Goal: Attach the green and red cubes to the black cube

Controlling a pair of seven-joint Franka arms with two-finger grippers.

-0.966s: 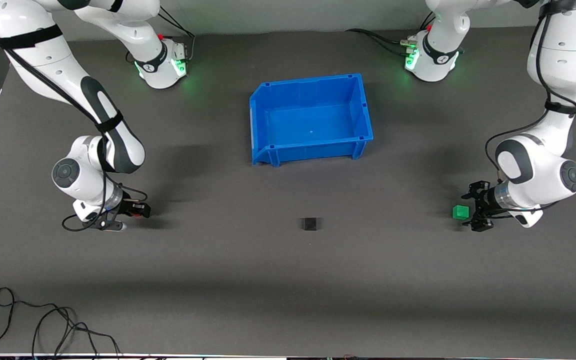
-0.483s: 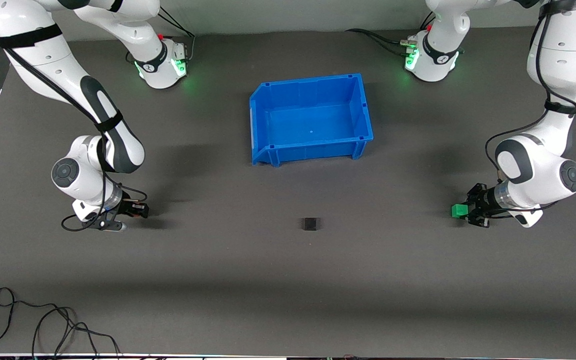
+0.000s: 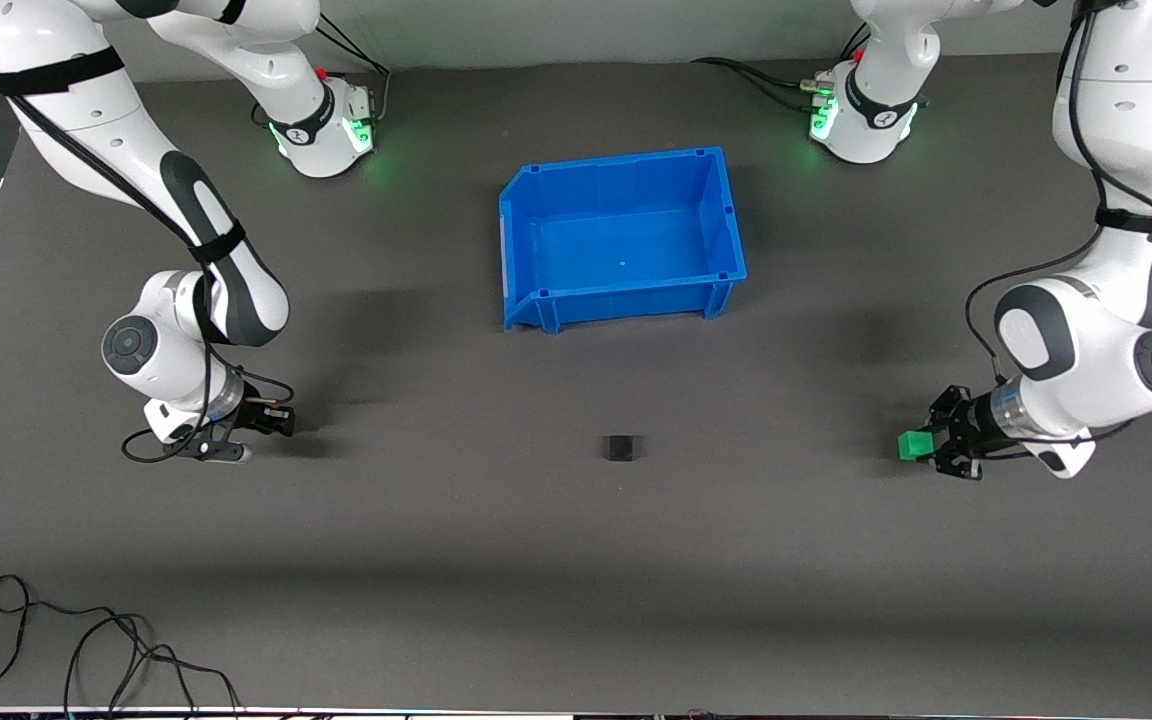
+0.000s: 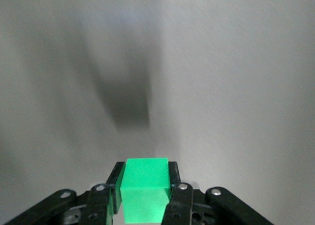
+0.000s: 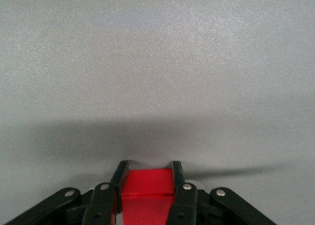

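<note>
The green cube (image 4: 145, 185) is pinched between the fingers of my left gripper (image 4: 145, 167), which is shut on it. It hangs just above the mat at the left arm's end of the table (image 3: 913, 445), its shadow apart from it. My right gripper (image 5: 149, 165) is shut on the red cube (image 5: 146, 190), low over the mat at the right arm's end (image 3: 274, 423). In the front view the red cube is hidden by the fingers. The black cube (image 3: 621, 448) sits alone on the mat midway between the two grippers.
A blue bin (image 3: 626, 300) with nothing in it stands on the mat, farther from the front camera than the black cube. Loose black cable (image 3: 86, 640) lies near the front edge at the right arm's end.
My left gripper shut on the green cube and shifted a little with it, off the mat. My right gripper finished shutting on the red cube and stayed in place.
</note>
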